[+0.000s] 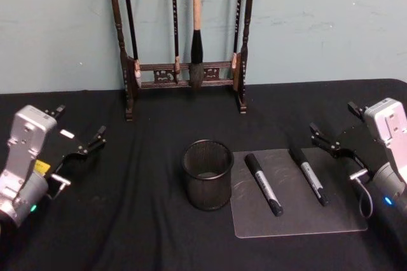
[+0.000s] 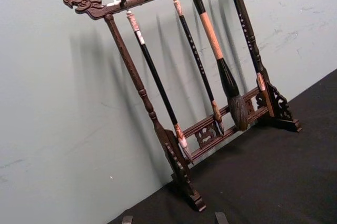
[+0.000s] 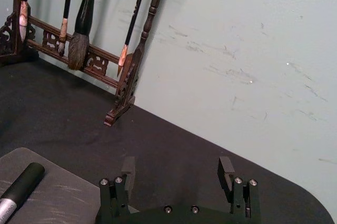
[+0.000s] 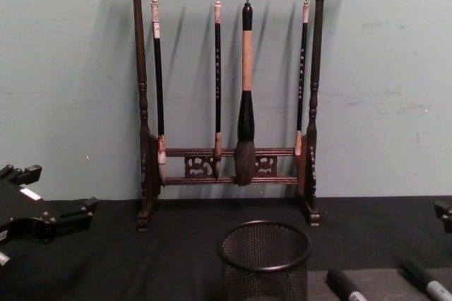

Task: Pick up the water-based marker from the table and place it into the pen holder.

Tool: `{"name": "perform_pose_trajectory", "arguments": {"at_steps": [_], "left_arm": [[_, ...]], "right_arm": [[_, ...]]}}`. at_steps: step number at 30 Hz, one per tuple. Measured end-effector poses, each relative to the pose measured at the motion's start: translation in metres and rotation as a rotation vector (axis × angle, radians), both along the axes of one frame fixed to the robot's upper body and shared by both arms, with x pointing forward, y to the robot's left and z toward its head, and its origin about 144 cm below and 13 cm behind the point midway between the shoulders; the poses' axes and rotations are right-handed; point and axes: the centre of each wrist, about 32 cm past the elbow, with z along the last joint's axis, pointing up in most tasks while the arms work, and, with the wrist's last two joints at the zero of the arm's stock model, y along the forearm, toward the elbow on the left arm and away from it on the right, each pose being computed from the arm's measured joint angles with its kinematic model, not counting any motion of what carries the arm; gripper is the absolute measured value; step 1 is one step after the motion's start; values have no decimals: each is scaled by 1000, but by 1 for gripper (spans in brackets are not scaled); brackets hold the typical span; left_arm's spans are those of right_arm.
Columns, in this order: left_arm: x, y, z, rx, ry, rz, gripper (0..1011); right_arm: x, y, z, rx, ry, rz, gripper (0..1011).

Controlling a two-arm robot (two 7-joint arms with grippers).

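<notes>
On a translucent mat (image 1: 331, 217) spread over the black-clothed table (image 1: 127, 220), just right of the pen holder (image 1: 208, 175), the inner marker (image 1: 264, 184) and the outer marker (image 1: 309, 175) are laid flat (which of the two is the water-based one cannot be read from their grey labels). They are set roughly parallel, long axes slanted from far-left to near-right, apart from each other and from the pen holder. The right gripper (image 1: 323, 138) is held just beyond the mat's right edge, jaws spread wide and empty, so both markers lie to its left and somewhat nearer the robot; it is judged much the nearer arm, with the outer marker closest to it. The left gripper (image 1: 81, 128) is parked well apart on the pen holder's other side, likewise spread and empty. In the chest view the markers are cut off at the lower edge, and how high the right gripper is held above the cloth cannot be made out. A brush rack (image 1: 184, 74) is stood behind, at the wall.
</notes>
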Motion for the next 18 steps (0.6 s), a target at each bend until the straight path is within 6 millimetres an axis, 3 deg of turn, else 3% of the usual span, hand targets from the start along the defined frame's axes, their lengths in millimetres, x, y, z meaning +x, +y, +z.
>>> {"name": "perform_pose_trajectory", "arguments": {"at_steps": [18], "left_arm": [[0, 0, 0, 0, 0, 0, 1009]], "right_arm": [[0, 0, 0, 0, 0, 0, 1002]]}}
